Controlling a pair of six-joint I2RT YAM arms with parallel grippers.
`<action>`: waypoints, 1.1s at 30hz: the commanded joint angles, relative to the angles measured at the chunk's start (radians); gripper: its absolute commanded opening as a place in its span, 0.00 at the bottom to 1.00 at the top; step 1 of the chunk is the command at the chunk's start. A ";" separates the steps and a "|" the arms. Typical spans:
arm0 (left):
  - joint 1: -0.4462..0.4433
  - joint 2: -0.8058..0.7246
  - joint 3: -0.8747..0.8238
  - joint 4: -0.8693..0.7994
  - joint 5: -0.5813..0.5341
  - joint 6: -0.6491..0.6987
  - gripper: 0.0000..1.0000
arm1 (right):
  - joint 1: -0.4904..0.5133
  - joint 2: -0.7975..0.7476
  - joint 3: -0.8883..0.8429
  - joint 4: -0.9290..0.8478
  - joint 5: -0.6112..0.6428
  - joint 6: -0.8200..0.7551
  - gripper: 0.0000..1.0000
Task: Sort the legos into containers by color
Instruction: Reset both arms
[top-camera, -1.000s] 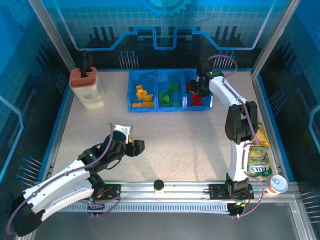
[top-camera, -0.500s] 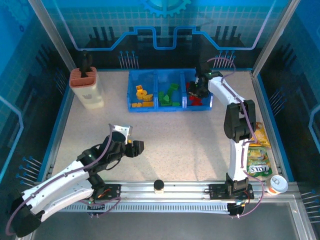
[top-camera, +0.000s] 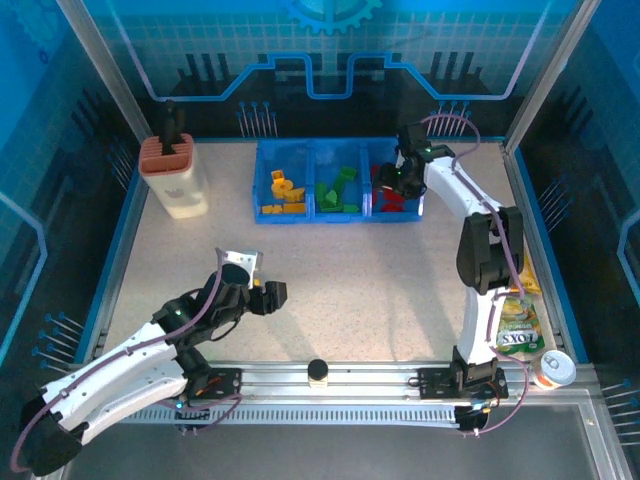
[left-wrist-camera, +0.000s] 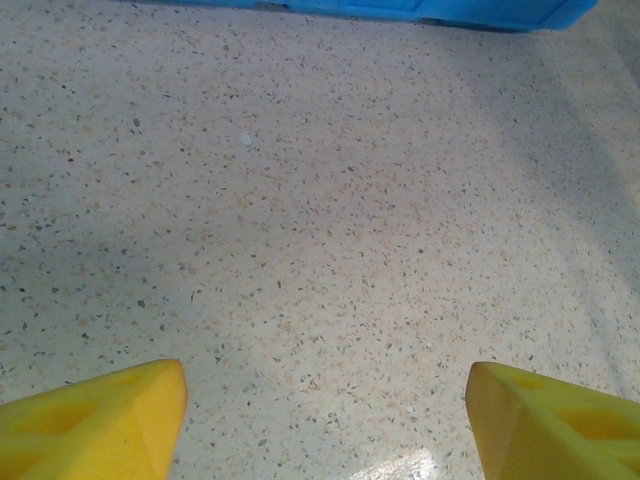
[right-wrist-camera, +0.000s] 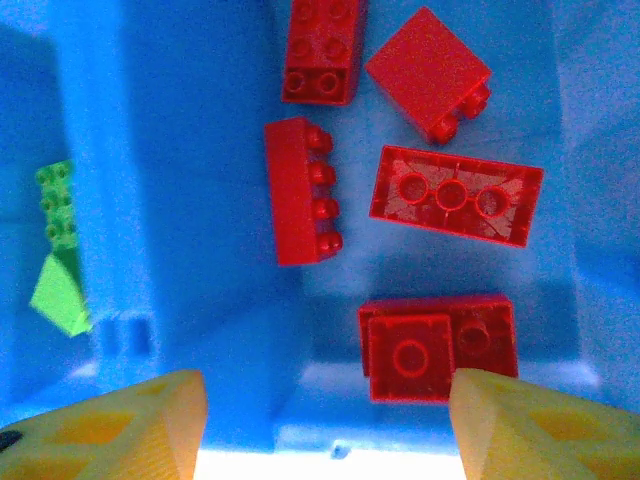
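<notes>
A green snack bag (top-camera: 517, 330) lies at the right edge of the tabletop (top-camera: 360, 270). The letters on it look like "FOXS". A bit of a second, yellow bag (top-camera: 528, 283) peeks out beside the right arm. No other words are big enough to read.

There is one blue bin (top-camera: 340, 216) at the back, with three boxes side by side. The yellow and orange legos (top-camera: 283, 192) are in the left box. The green legos (top-camera: 338, 190) are in the middle box, and the red legos (top-camera: 392, 203) are in the right box. From above they are too small to count.

The right wrist view shows five red legos (right-wrist-camera: 300, 190) for sure. The one at the bottom may be two stuck together. Two green legos (right-wrist-camera: 55, 205) sit past the wall.

The right end effector (right-wrist-camera: 325, 420) hangs over the red box. Its two yellow fingers (right-wrist-camera: 110, 420) are apart and hold nothing.

The left end effector (left-wrist-camera: 325, 420) is low over the bare tabletop, well away from the bin. Its fingers (left-wrist-camera: 95, 415) are apart too and hold nothing.

One cream holder (top-camera: 172, 178), one cup (top-camera: 553, 368) and one black knob (top-camera: 318, 371) are there too.
</notes>
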 joint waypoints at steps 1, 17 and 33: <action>-0.005 -0.002 0.049 -0.015 -0.037 0.017 0.77 | 0.021 -0.136 -0.065 0.066 -0.007 -0.046 0.68; -0.005 0.037 0.176 -0.051 -0.183 0.126 0.95 | 0.107 -0.613 -0.401 0.232 0.193 -0.200 1.00; -0.006 -0.024 0.170 -0.042 -0.578 0.188 0.99 | 0.133 -1.159 -0.991 0.639 0.336 -0.304 1.00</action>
